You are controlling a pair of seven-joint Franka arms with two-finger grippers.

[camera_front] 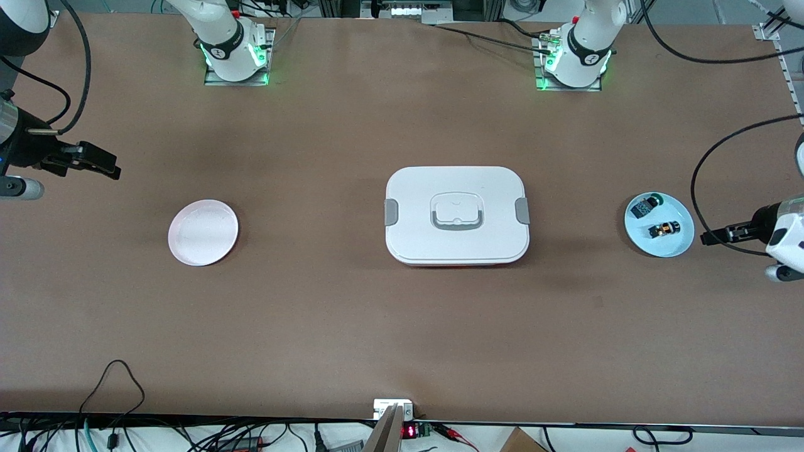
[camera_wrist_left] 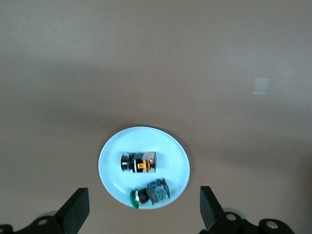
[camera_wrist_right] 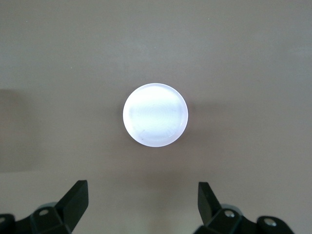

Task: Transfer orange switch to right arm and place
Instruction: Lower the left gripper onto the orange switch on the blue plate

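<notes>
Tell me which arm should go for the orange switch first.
Left. The left gripper hangs open beside the blue plate holding the orange switch; the right gripper waits open at the table's right-arm end near the pink plate.

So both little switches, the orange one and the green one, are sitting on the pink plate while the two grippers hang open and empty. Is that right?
Not quite. The orange switch and the green switch lie on the light blue plate at the left arm's end, as the front view shows. The pink plate holds nothing. The left gripper and right gripper are indeed open and empty.
</notes>
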